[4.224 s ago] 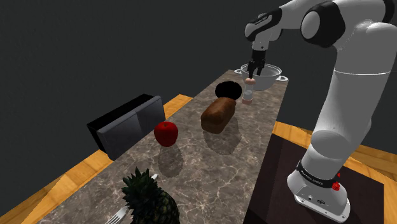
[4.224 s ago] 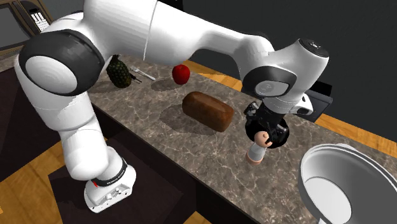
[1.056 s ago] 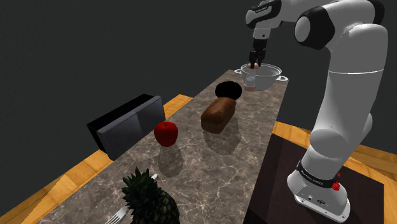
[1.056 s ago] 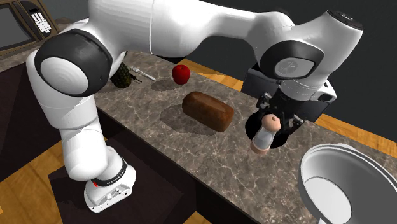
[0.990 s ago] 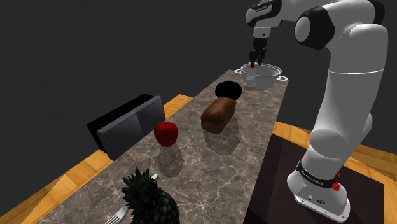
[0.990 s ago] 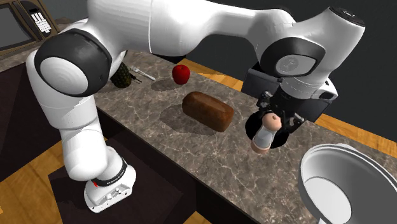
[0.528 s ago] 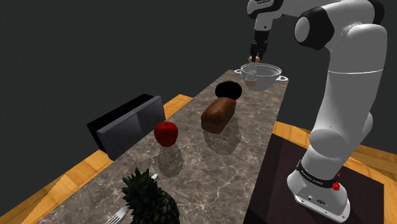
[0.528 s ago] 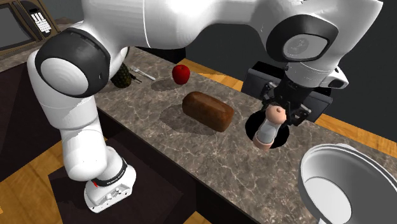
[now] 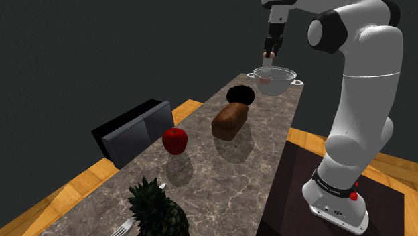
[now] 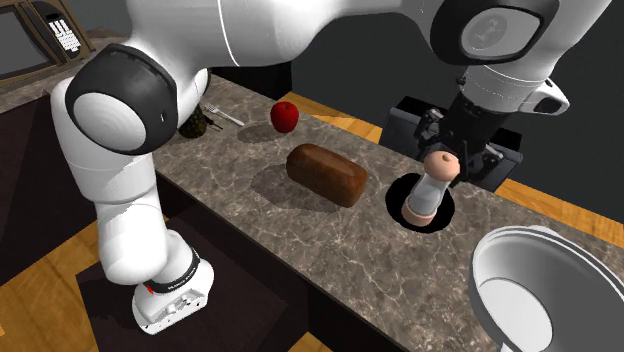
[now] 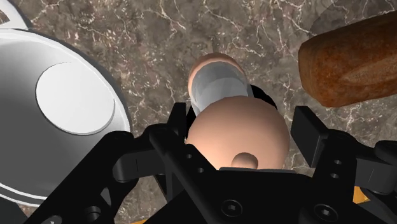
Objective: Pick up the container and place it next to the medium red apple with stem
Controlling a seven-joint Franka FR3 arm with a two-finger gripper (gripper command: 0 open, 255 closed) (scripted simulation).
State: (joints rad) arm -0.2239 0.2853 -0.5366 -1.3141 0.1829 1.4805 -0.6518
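- One black gripper [image 9: 269, 52] [image 10: 447, 152] [image 11: 245, 127] was closed part-way on the round pink top of the container [image 9: 265, 72] [image 10: 430, 188] [image 11: 219, 95], a finger [image 11: 180, 124] on either side of the cap.
- Held that way, the container hung roughly upright below the hand, with a clear middle and a pink base, over the far end of the counter [image 9: 221, 178] [image 10: 300, 230].
- In the shoulder view its base showed against the wall of the pot [image 9: 285, 79] [image 10: 545, 250] [image 11: 25, 76], above the counter top.
- In the second exterior view it hung over a black round patch [image 9: 240, 94] [image 10: 398, 200] in the counter, beside the pot that stood at the counter's far end.
- One brown loaf [image 9: 230, 121] [image 10: 327, 174] [image 11: 350, 60] lay near the middle of the counter, just past the patch, between the container and the apple [image 9: 175, 141] [image 10: 285, 115].
- The red apple stood close to the long edge on the shoulder view's left, well apart from the container.
- A pineapple [image 9: 157, 213] [image 10: 192, 122] and a fork [image 9: 124, 228] [image 10: 226, 116] lay at the counter's near end, beyond the apple.
- A dark box [image 9: 134, 131] stood off the counter, just beside the edge nearest the apple.
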